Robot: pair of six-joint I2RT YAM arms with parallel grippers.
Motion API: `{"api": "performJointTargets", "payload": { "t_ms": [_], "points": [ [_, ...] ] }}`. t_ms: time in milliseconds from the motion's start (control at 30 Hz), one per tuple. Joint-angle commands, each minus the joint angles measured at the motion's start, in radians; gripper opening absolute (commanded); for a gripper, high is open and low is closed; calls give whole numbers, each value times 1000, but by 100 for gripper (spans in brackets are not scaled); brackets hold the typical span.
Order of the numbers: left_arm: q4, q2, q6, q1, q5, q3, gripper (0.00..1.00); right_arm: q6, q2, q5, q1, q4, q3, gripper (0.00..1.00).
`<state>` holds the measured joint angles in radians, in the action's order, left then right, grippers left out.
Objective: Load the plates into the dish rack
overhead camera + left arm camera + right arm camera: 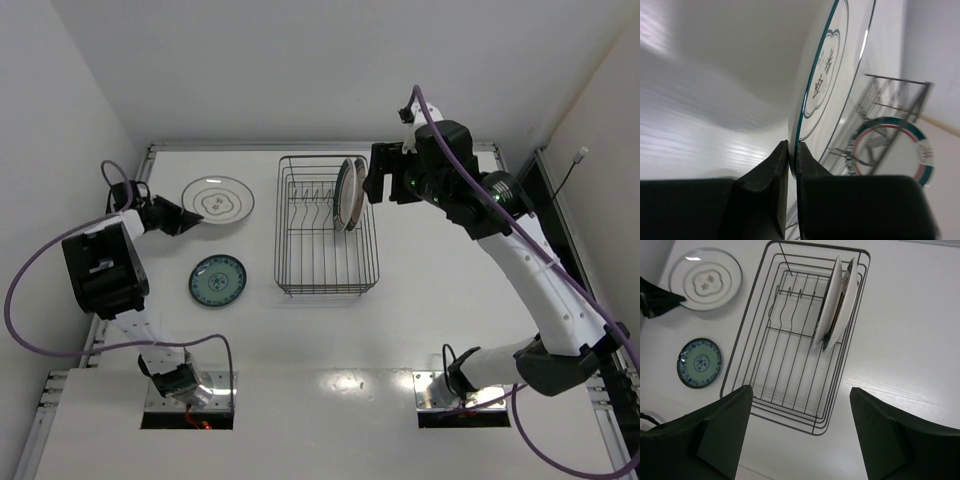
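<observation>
Crockery like the pale plate (218,198), in the upper left of the overhead view, is likely stiff, slick and easily chipped, so its thin rim is the place to take hold, squarely and firmly. The left jaws are pinching that rim at its left edge. The small teal plate (218,280) lies flat on the surface (300,340) just below. Two plates (348,193) stand upright at the right of the dish rack (300,270). The right jaws hang spread and empty beside them.

Overhead view plus two wrist views, dish rack (328,291) in all.
</observation>
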<state>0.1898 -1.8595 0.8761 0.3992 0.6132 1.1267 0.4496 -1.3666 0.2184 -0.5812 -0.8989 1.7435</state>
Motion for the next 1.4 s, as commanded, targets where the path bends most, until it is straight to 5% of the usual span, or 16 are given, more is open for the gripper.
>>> {"api": "performJointTargets", "payload": {
  "t_ms": [0, 233, 400, 767, 800, 867, 900, 933, 967, 1033, 1100, 1167, 1200, 1367],
  "points": [
    [-168, 186, 113, -9, 124, 22, 0, 43, -6, -62, 17, 37, -51, 76],
    [-455, 422, 294, -198, 261, -125, 0, 89, -55, -486, 61, 248, -163, 81],
    [-348, 537, 199, -318, 272, -125, 0, 187, -121, -698, 84, 441, -246, 83],
    [-463, 585, 242, -460, 329, -216, 0, 348, -265, -817, 124, 742, -372, 88],
    [-463, 585, 242, -471, 318, -206, 0, 368, -284, -817, 133, 768, -372, 86],
    [-472, 574, 242, -505, 318, -206, 0, 389, -304, -830, 133, 791, -372, 59],
    [-472, 574, 242, -517, 307, -206, 0, 409, -316, -840, 142, 804, -363, 19],
    [-472, 574, 242, -517, 307, -206, 2, 409, -316, -828, 142, 804, -363, 5],
    [-443, 565, 242, -517, 307, -206, 30, 409, -316, -815, 142, 804, -363, 0],
    [-342, 565, 187, -508, 269, -158, 46, 388, -306, -736, 152, 720, -323, 0],
    [-1, 556, 13, -475, 94, -87, 64, 330, -276, -613, 152, 544, -247, 0],
    [346, 556, -107, -450, -138, 23, 68, 288, -276, -357, 135, 392, -159, 0],
    [432, 543, -121, -450, -361, 50, 72, 273, -293, -282, 135, 318, -59, 0],
    [649, 503, -144, -363, -596, 53, 79, 235, -448, 137, 45, -39, 216, 0]
  ]
}}
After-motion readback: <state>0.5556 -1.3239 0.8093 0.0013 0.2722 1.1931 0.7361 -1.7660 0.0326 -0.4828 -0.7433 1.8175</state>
